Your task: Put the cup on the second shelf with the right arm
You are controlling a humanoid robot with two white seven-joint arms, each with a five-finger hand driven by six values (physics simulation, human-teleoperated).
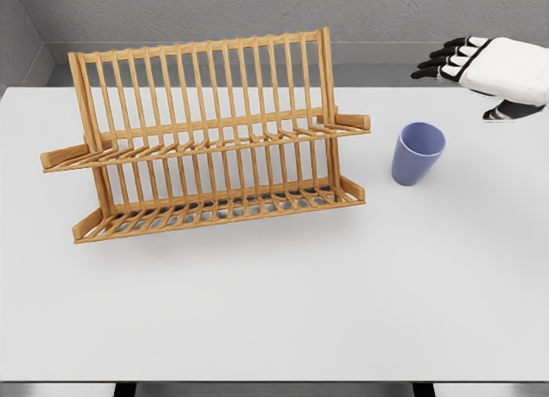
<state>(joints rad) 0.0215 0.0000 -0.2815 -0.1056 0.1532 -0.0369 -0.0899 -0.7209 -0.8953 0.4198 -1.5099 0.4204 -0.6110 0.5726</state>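
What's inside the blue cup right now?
Nothing shows inside the cup: only its bare blue inner wall near the rim. The bottom is hidden by the near wall, so it cannot be checked.

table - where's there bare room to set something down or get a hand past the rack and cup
Widest bare stretch: the table front, below the wooden rack and blue cup. Also free: right of the cup, under the raised right hand, and the gap between rack and cup. Both rack shelves hold nothing. Tightest spot: behind the rack.

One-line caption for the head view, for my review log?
Right hand hovers open above and right of the upright blue cup, which stands on the white table beside the empty wooden two-tier rack.
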